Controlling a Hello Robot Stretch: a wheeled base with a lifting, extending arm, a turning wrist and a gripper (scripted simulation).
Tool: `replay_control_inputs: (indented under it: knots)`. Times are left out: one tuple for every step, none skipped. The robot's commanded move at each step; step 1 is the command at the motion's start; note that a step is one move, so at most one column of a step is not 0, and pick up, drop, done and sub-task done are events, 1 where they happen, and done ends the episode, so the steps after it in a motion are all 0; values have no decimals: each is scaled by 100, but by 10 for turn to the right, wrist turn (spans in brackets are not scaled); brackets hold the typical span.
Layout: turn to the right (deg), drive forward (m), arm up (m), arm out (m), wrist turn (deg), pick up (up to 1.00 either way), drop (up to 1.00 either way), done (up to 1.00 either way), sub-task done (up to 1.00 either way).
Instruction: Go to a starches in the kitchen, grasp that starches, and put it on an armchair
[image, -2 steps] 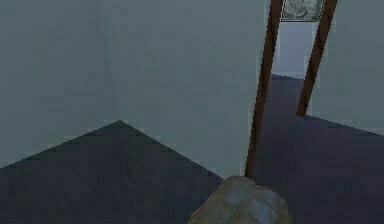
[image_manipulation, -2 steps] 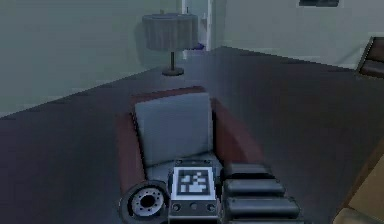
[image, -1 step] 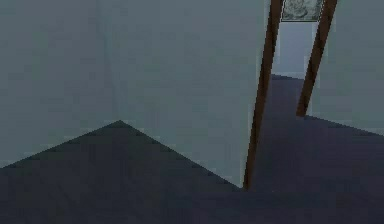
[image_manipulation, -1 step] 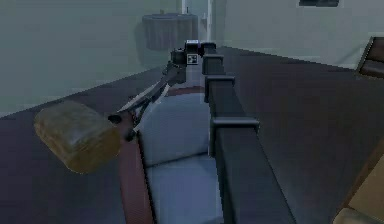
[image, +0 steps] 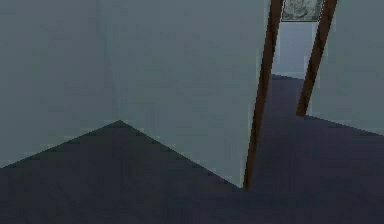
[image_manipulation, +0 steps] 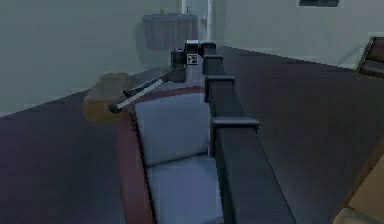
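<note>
In the arm side view the dark arm (image_manipulation: 236, 140) rises from the bottom edge to its two white squares (image_manipulation: 192, 56). From there the gripper (image_manipulation: 123, 101) points left and downward. A tan, loaf-like lump (image_manipulation: 103, 93) hangs at its far end, clear of the dark floor, so the gripper holds it. Just right of and below the lump stands the armchair (image_manipulation: 128, 170), with a red-brown frame and a pale grey-blue cushion (image_manipulation: 175, 135). The lump hangs beside the chair's left edge, not above the cushion.
The forward view has a grey-blue wall corner (image: 120, 70) close ahead over dark floor. At its right, a brown-framed doorway (image: 262, 95) leads toward a picture on a far wall (image: 299, 9). A grey rounded fixture (image_manipulation: 160, 30) and white post (image_manipulation: 212, 18) stand beyond the armchair.
</note>
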Motion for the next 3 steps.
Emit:
replay_control_inputs:
  knots:
    - [0, 0, 0, 0, 450, 0, 0, 0, 0]
    - [0, 0, 0, 0, 360, 0, 0, 0, 0]
    - [0, 0, -46, 0, 0, 0, 0, 0, 0]
